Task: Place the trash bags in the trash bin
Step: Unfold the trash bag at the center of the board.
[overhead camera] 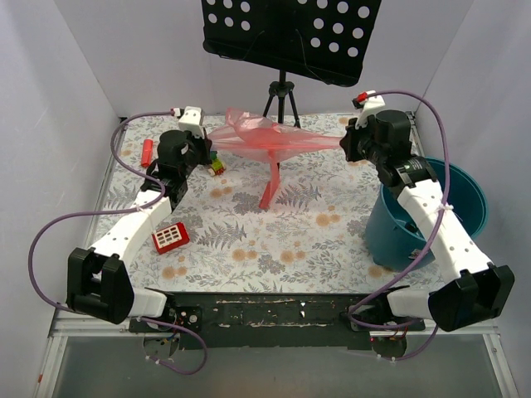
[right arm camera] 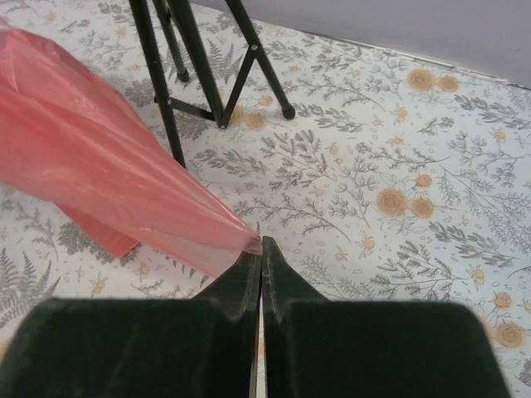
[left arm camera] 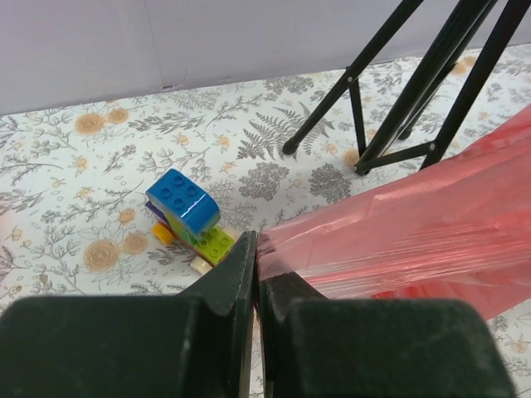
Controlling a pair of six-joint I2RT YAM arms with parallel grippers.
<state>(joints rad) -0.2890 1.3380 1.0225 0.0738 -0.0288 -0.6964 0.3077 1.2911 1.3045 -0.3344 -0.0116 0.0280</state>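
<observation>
The red-pink translucent trash bag (overhead camera: 270,141) hangs stretched between both grippers above the back of the table, a tail drooping to the mat. My left gripper (overhead camera: 207,152) is shut on its left edge; the left wrist view shows the film (left arm camera: 415,232) pinched in my left gripper (left arm camera: 257,249). My right gripper (overhead camera: 344,143) is shut on its right corner; the right wrist view shows the bag (right arm camera: 99,174) drawn to a point at my right gripper (right arm camera: 261,249). The teal-blue trash bin (overhead camera: 465,192) stands at the right, behind my right arm.
A black tripod (overhead camera: 280,98) with a perforated music stand (overhead camera: 286,29) stands at the back behind the bag. A stack of toy bricks (left arm camera: 189,217) lies by the left gripper. A red block with white squares (overhead camera: 170,238) and a small red cylinder (overhead camera: 147,152) lie at left.
</observation>
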